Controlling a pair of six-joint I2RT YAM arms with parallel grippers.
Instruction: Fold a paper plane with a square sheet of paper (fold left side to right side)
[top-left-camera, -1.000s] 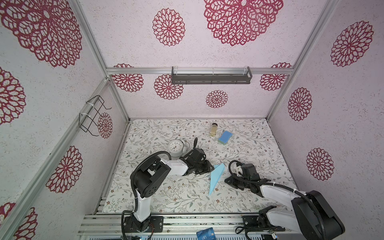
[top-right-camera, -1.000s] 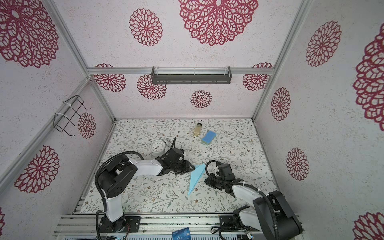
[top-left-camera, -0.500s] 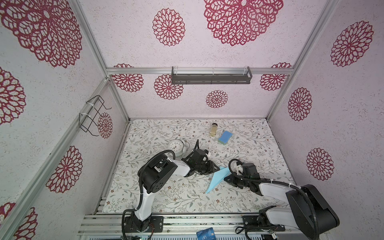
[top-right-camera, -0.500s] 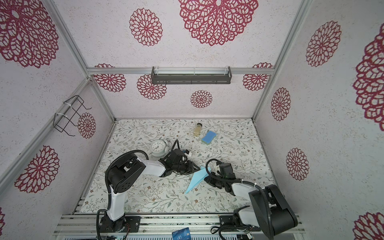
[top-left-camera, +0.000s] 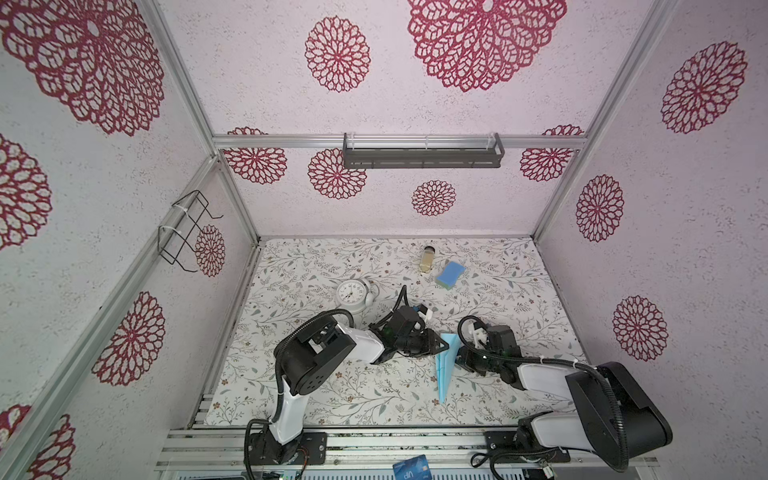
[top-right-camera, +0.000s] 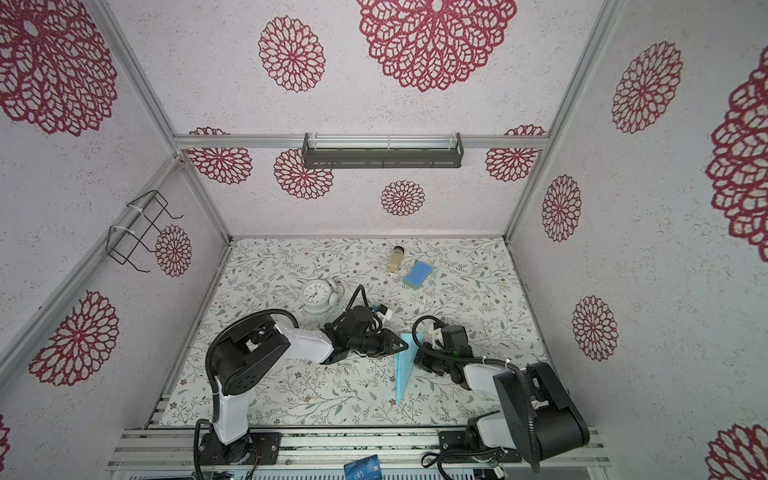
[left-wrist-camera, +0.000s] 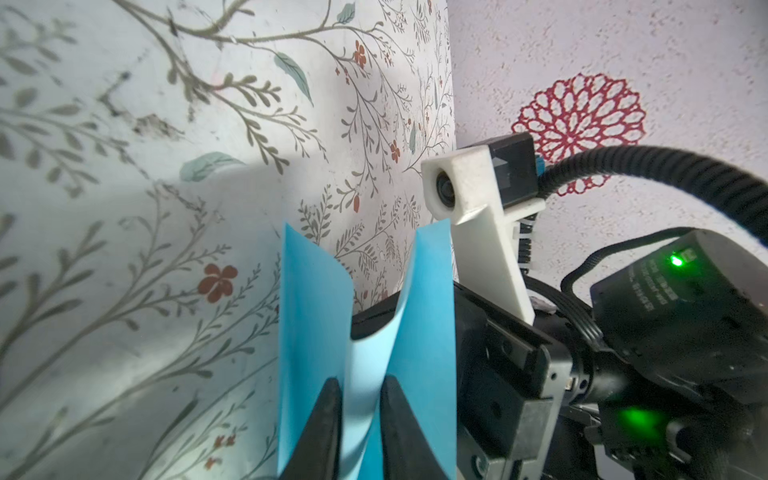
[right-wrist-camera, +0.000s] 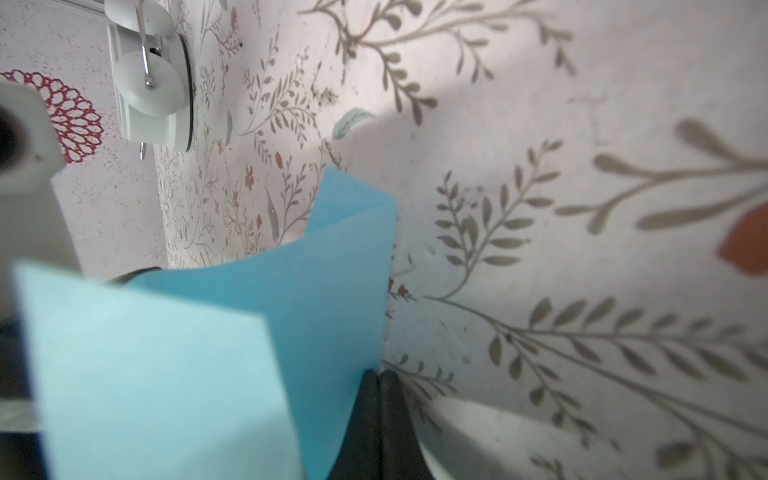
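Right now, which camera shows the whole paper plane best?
In both top views the paper plane shows its full pointed length at once. The left and right wrist views show only close, cropped blue folds.

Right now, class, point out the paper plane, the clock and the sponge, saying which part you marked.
paper plane (top-left-camera: 444, 371): in a top view, on its folded body, midway along.
clock (top-left-camera: 350, 293): in a top view, on its white dial.
sponge (top-left-camera: 451, 271): in a top view, on its blue upper face.

Nearest flap of paper plane (right-wrist-camera: 158, 374) blurred in right wrist view, white clock (right-wrist-camera: 151, 83) cut off by that view's edge, dark blue card (top-left-camera: 410, 468) cropped at frame edge in both top views, jar (top-left-camera: 428, 259) contents too small to tell
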